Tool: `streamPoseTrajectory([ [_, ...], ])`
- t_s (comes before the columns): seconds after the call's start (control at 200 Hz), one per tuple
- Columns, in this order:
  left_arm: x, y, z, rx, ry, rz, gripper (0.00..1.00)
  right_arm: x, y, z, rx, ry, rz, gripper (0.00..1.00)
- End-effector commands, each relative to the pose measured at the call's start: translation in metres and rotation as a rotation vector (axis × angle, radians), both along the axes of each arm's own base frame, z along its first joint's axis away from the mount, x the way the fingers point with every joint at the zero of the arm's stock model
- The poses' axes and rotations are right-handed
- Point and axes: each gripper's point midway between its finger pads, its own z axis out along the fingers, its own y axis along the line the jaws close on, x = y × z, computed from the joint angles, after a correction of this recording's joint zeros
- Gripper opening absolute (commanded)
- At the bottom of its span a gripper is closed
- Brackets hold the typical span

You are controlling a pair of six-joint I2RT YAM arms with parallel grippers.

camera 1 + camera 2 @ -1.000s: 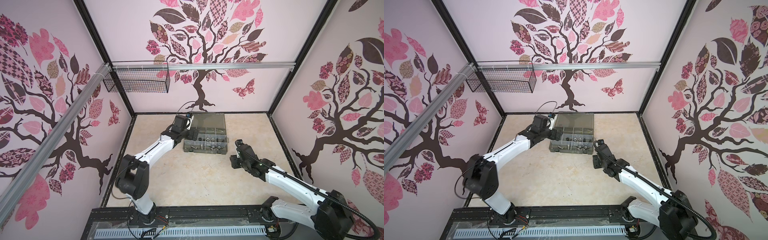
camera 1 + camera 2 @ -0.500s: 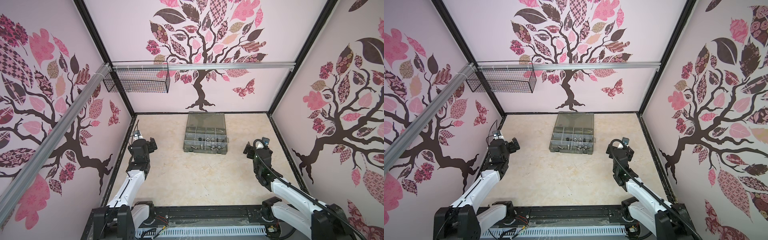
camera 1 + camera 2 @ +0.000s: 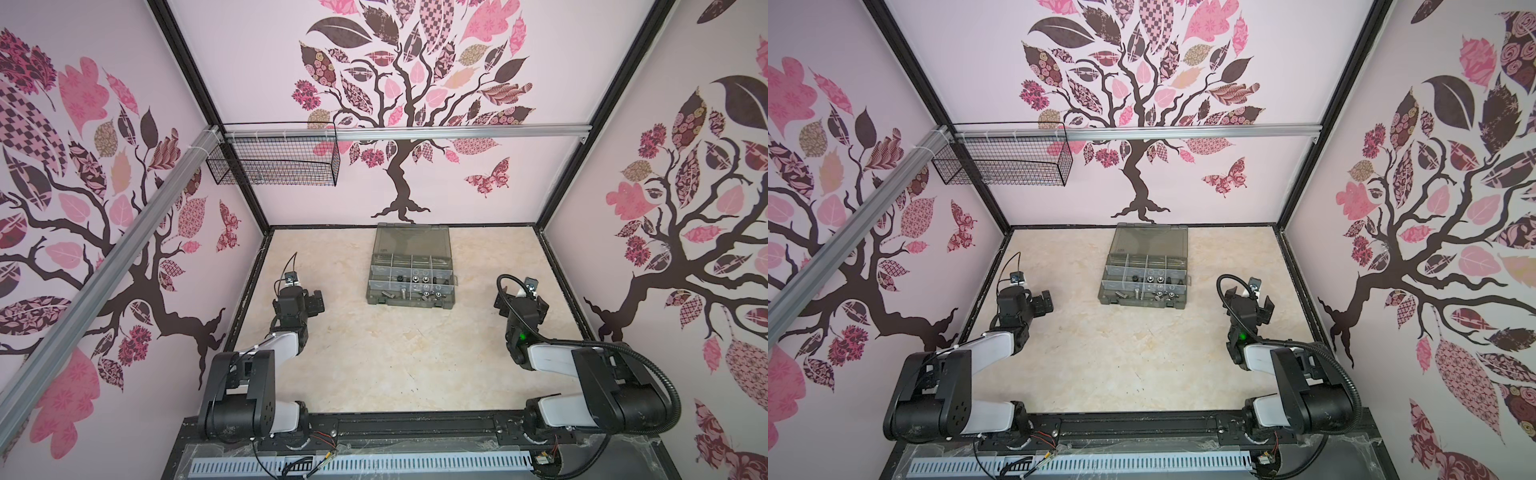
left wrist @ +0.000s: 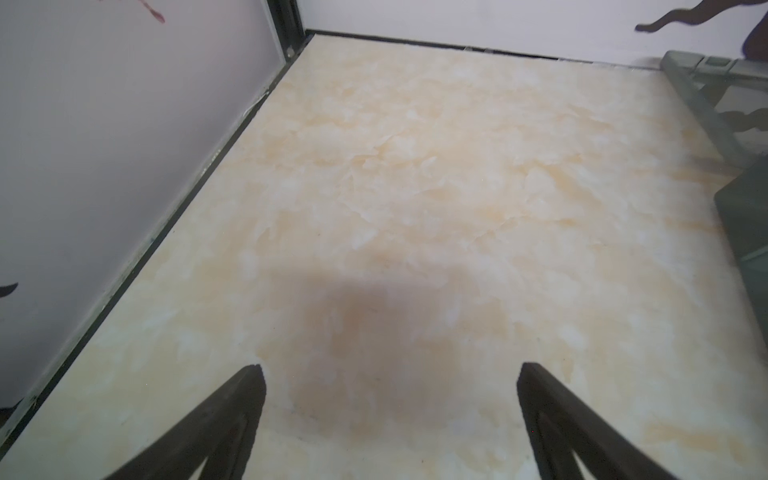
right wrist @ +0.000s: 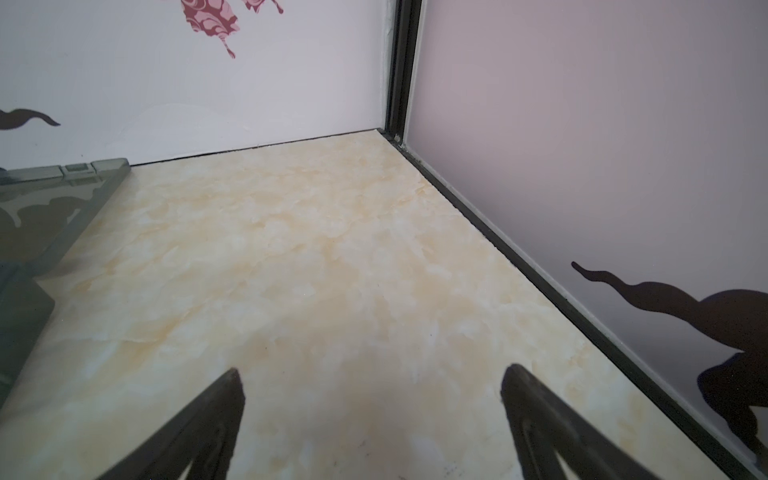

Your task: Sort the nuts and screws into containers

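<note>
hardware's all in the organizer case (image 3: 409,306), mid-table toward the back wall, smoky lid (image 3: 411,239) lying open flat behind it. screws (image 3: 388,295) and nuts (image 3: 419,279) sit in the containers (image 3: 411,266), in the two nearer rows of compartments. too small from up here to say whether each compartment holds one kind only. no loose pieces visible on the marble-look table (image 3: 395,361) in both top views

what changed: a second ago both arms were at the case, left one over its back-left side, right one at the front-right corner. half a second ago they were already clear of it. now both are folded back toward their bases, one each side, well apart from the case

left gripper (image 4: 390,370): jaws spread wide, nothing between them, bare table underneath. right gripper (image 5: 372,370): same, released and empty, with a corner of the case off to one side of its wrist view

my read: last drop is done and the arms are going to rest. sort looks finished or nearly, pending a closer look at the compartments

wire mesh basket (image 3: 274,166) on the rail isn't involved
</note>
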Motion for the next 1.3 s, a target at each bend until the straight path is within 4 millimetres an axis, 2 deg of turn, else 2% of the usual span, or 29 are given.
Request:
streamPoseTrajectory([
  [0.0, 0.007, -0.009, 0.026, -0.034, -0.168, -0.054, 0.98, 0.012, 0.002, 0.014, 0.066, -0.145, 0.062, 0.99],
  [0.065, 0.010, -0.015, 0.024, -0.032, -0.156, -0.090, 0.98, 0.019, 0.011, 0.004, 0.086, -0.051, 0.110, 0.99],
  [0.165, 0.016, -0.020, 0.017, -0.011, -0.176, -0.131, 0.98, 0.025, 0.017, 0.004, 0.064, -0.076, 0.151, 0.99],
  [0.23, 0.016, -0.021, 0.002, -0.007, -0.190, -0.143, 0.98, 0.030, 0.020, 0.000, 0.064, -0.048, 0.166, 0.99],
  [0.265, 0.021, -0.020, 0.006, -0.007, -0.228, -0.135, 0.98, 0.030, 0.020, 0.000, 0.067, -0.045, 0.168, 0.99],
  [0.335, 0.021, -0.020, -0.001, -0.010, -0.149, -0.136, 0.98, 0.030, 0.020, 0.000, 0.065, -0.047, 0.167, 0.99],
  [0.41, 0.024, -0.019, 0.002, -0.008, -0.194, -0.133, 0.98, 0.031, 0.020, 0.000, 0.066, -0.046, 0.168, 0.99],
  [0.48, 0.021, -0.020, -0.001, -0.009, -0.151, -0.135, 0.98, 0.030, 0.020, 0.000, 0.067, -0.047, 0.167, 0.99],
  [1.295, 0.021, -0.020, 0.000, -0.002, -0.163, -0.135, 0.98, 0.032, 0.021, -0.001, 0.064, -0.036, 0.175, 0.99],
])
